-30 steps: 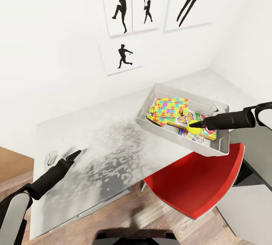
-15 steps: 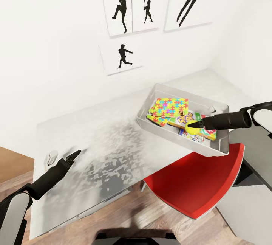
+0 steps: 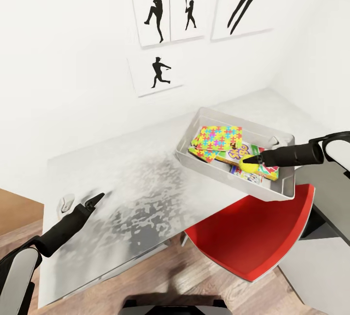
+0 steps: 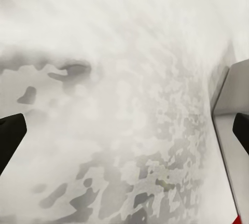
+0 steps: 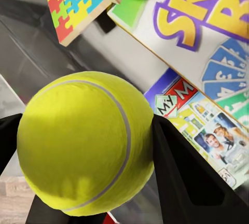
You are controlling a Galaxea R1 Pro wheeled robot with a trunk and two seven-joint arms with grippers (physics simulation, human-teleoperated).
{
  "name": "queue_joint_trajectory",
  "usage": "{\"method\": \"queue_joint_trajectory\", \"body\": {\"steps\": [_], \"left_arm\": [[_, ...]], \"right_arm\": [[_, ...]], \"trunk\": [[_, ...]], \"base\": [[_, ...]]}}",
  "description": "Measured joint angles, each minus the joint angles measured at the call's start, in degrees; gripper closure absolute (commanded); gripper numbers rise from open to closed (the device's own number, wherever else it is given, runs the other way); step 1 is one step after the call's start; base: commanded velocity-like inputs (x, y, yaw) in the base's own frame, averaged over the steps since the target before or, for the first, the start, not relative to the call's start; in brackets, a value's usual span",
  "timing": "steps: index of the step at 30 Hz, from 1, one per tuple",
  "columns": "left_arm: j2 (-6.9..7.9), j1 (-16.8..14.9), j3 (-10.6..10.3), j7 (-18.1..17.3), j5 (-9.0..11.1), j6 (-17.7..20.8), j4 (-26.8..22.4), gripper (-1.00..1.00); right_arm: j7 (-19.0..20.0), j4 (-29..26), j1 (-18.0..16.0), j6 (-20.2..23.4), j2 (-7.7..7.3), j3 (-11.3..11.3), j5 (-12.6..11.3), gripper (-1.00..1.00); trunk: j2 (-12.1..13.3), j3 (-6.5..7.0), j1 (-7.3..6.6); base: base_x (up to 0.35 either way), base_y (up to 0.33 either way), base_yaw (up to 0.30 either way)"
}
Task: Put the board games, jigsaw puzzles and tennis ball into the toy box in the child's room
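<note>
The grey toy box point(image 3: 214, 172) stands at the table's right front corner, overhanging the edge. Inside lie a colourful jigsaw puzzle point(image 3: 218, 139) on top of a second one point(image 3: 200, 153), a Skip-Bo board game point(image 3: 236, 151) and another board game point(image 3: 243, 175). My right gripper point(image 3: 249, 163) is shut on the yellow tennis ball point(image 5: 85, 141) and holds it just above the games point(image 5: 207, 130) inside the box. Its dark fingers point(image 5: 192, 182) press both sides of the ball. My left gripper point(image 3: 95, 201) hovers open over the bare grey table point(image 4: 119, 105), far left of the box.
A red chair point(image 3: 253, 232) sits right under the box's overhanging corner. The small white thing beside my left arm is part of the arm itself. A grey cabinet point(image 3: 321, 252) stands at the right, and silhouette pictures point(image 3: 155, 74) hang on the white wall behind.
My right arm has shifted very slightly over the toy box with the ball held. The left arm is still.
</note>
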Motion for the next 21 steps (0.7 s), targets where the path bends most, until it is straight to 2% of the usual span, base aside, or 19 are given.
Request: {"method": "queue_joint_trajectory", "body": {"steps": [7,21], "left_arm": [[0.0,0.0,0.0,0.0,0.0,0.0,0.0,-1.0],[-0.04,0.0,0.0,0.0,-0.1,0.0,0.0,-1.0]], "right_arm": [[-0.1,0.6,-0.1,0.0,-0.3,-0.3,0.0,1.0],[-0.1,5.6,-0.3,0.0,0.07,-0.4,0.1,1.0]], "trunk": [[0.0,0.0,0.0],[0.0,0.0,0.0]], "base": [[0.0,0.0,0.0],[0.0,0.0,0.0]]}}
